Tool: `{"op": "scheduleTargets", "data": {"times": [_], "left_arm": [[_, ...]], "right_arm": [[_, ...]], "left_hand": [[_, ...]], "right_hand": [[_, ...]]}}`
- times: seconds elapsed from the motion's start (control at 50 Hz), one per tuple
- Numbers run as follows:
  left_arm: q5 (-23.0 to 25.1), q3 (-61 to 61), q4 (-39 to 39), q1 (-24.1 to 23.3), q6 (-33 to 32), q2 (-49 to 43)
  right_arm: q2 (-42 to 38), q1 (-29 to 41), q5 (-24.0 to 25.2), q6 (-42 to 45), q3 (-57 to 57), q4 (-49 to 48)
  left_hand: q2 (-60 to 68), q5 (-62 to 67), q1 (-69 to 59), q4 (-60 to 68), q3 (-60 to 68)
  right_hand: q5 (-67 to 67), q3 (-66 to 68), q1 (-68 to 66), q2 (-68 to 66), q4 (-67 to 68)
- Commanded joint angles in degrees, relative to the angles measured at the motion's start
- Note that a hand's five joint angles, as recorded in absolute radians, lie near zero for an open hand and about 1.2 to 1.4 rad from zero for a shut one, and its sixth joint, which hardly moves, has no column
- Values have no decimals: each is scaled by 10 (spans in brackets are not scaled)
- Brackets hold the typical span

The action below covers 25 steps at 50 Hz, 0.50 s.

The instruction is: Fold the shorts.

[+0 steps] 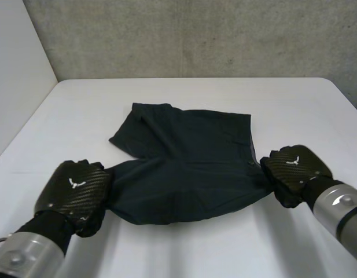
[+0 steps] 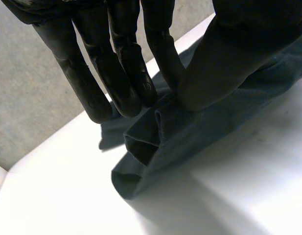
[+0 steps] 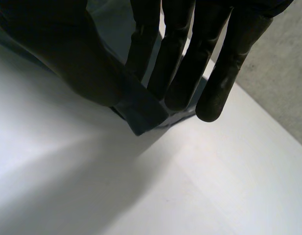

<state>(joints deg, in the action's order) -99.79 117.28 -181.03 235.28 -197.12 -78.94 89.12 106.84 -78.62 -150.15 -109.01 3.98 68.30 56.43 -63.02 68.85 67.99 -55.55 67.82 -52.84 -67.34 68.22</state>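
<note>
Left robot hand [image 1: 74, 194] sits at the near left end of the shorts [image 1: 190, 168], clamped on the hem of the near leg. In its wrist view the thumb [image 2: 224, 63] presses the dark cloth [image 2: 190, 137] against the straight fingers [image 2: 126, 83], and the hem buckles into an open fold just beyond them.

The shorts lie spread across the middle of the white table [image 1: 224, 92]. The near leg runs toward the left hand, the other leg angles off toward the far left, and the waistband is on the right.

At that near right corner the right robot hand [image 1: 294, 171] is likewise closed on the cloth. Its thumb [image 3: 67, 54] pins the corner [image 3: 146, 115] against the fingers [image 3: 185, 73], and the corner seems raised slightly off the table.

With both ends of the near edge pinched, the step looks like folding the near leg over the far one. To do it well, both hands should rise together and keep the edge lightly taut between them so the middle does not sag or drag. They should then carry it away from the robot and lay it down along the far edge. Both pinches take only a small bite of cloth, so a slow lift is safer. The far leg lies askew, so the edges may not match unless it is straightened.
</note>
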Motion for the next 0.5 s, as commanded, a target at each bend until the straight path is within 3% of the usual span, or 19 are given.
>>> {"op": "scheduleTargets", "data": {"times": [0.02,0.16,0.28,0.38,0.5], "left_arm": [[2,-13,63,0,-12,63],[3,-21,125,-14,-13,131],[13,-7,126,-11,-13,116],[25,5,82,-7,-10,23],[26,-7,18,11,-7,-79]], "right_arm": [[120,3,0,29,35,128],[184,-2,4,74,40,228],[178,-2,19,91,14,218],[92,-1,36,85,-7,148],[-14,2,37,9,-9,93]], "left_hand": [[117,136,-170,112,120],[117,136,-170,112,120],[117,136,-170,112,120],[117,136,-170,112,120],[117,136,-170,112,120]], "right_hand": [[-144,122,-272,-127,118],[-144,122,-272,-127,118],[-144,122,-272,-127,118],[-144,122,-272,-127,118],[-144,122,-272,-127,118]]}}
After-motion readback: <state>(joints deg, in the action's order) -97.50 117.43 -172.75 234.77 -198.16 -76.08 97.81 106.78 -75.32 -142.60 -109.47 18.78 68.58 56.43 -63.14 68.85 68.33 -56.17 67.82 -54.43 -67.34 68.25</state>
